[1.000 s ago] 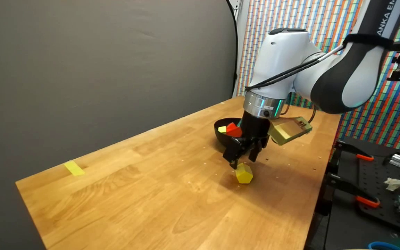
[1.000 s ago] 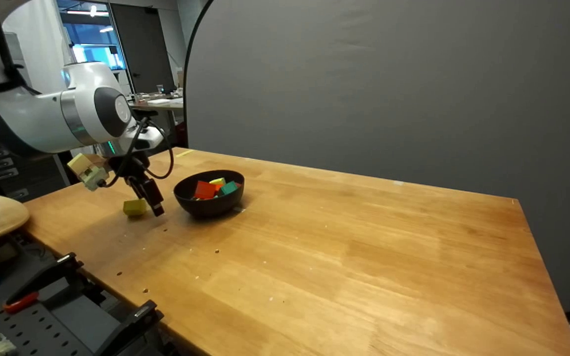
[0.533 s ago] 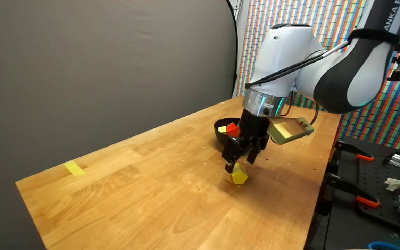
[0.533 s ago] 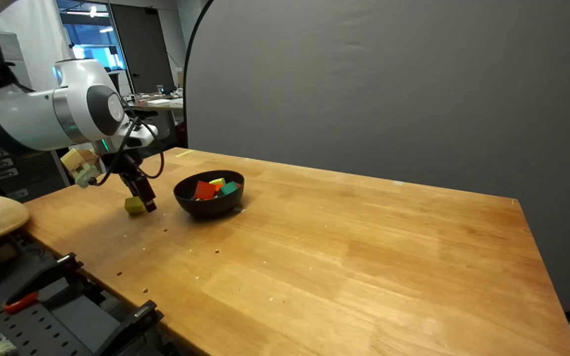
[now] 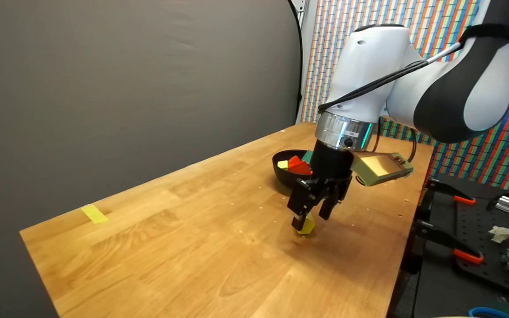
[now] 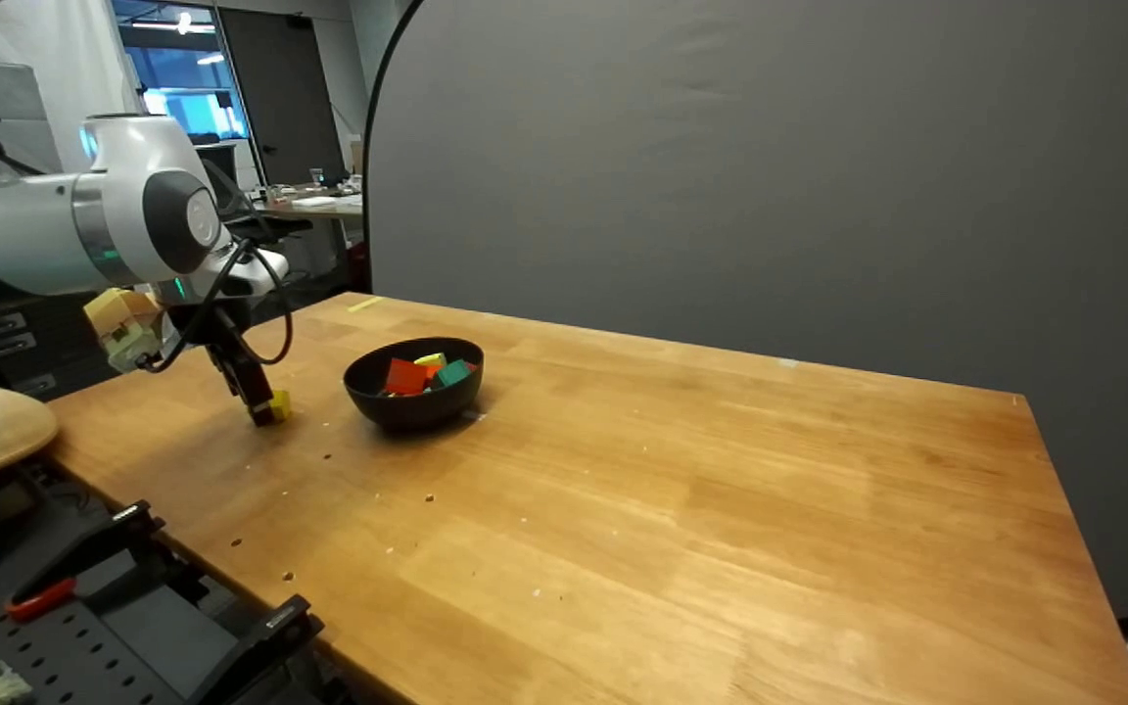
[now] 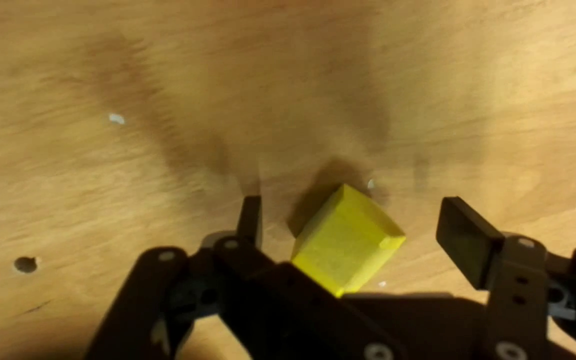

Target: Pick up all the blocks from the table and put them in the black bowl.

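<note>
Between parted gripper (image 7: 359, 229) jaws, yellow block (image 7: 344, 244), untouched in wrist view, partly hidden in both exterior views.

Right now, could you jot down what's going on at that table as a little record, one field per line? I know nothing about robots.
Surface: wooden table
Container: black bowl, upright on the table
In bowl: red block, green block and more; full count unclear
Outside bowl: yellow block, on the table
Machine: tool, open, straddling the yellow block without gripping it
Likely next: probably closing on that block, then carrying it to the bowl
</note>
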